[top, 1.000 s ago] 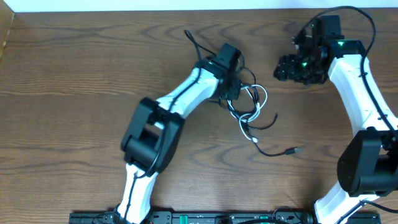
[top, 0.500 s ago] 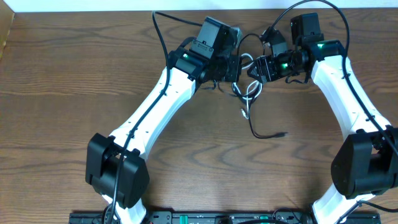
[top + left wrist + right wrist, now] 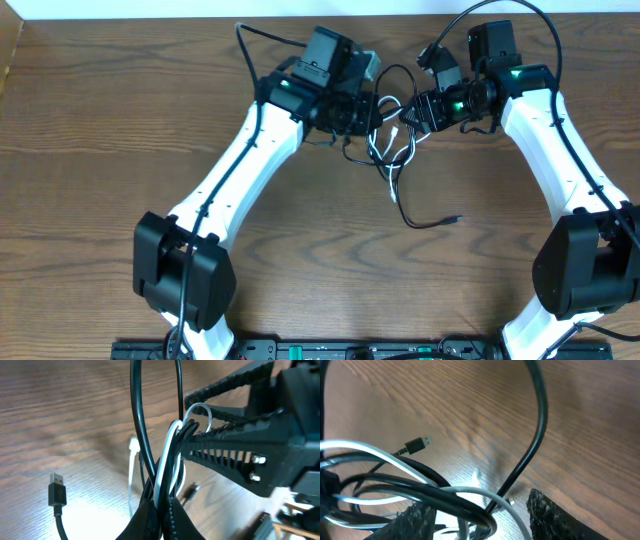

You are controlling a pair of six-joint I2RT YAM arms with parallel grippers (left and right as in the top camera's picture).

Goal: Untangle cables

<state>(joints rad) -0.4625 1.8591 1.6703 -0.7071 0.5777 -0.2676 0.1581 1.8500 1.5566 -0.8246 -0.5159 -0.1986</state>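
The left gripper (image 3: 161, 512) pinches the cables (image 3: 166, 457) tight, black and white strands together, raised off the table (image 3: 120, 120). The right gripper (image 3: 477, 515) stands spread, one finger on either side of the same bundle, just beside the left. One black plug (image 3: 456, 217) lies on the wood, well apart from both.

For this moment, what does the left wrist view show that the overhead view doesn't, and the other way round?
Only the left wrist: the left gripper pinched shut on the black and white cables, and the right gripper, fingers apart, reaching into their loops.
Only the overhead: the left arm and right arm meeting near the far edge of the table, and the cables' whole spread above it.
Both: the tangle between the two grippers, the USB plug lying free, and the wood surface.
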